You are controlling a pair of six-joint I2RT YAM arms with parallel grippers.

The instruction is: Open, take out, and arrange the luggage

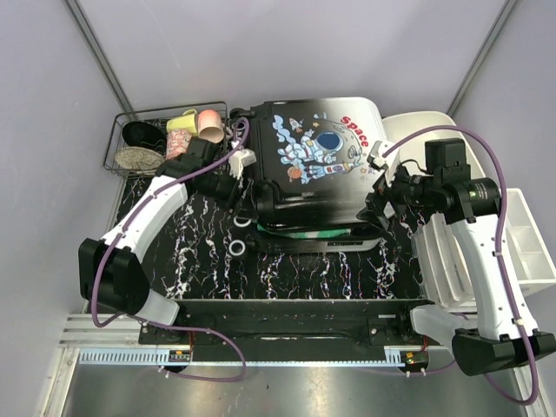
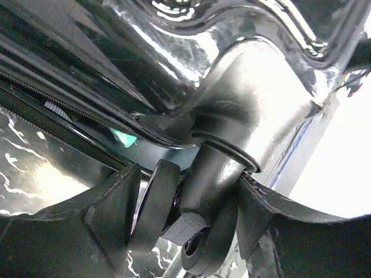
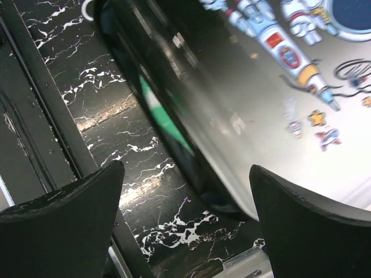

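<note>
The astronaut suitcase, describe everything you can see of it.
The suitcase is a glossy hard shell, white fading to black, printed with a cartoon astronaut and red "Space". It lies flat on the black marbled table, its upper half lifted a crack, with something green showing in the gap. The left gripper seems to clamp a black corner wheel. The open right gripper hangs beside its near right edge.

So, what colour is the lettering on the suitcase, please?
Red lettering on the suitcase, clearest in the top view.
</note>
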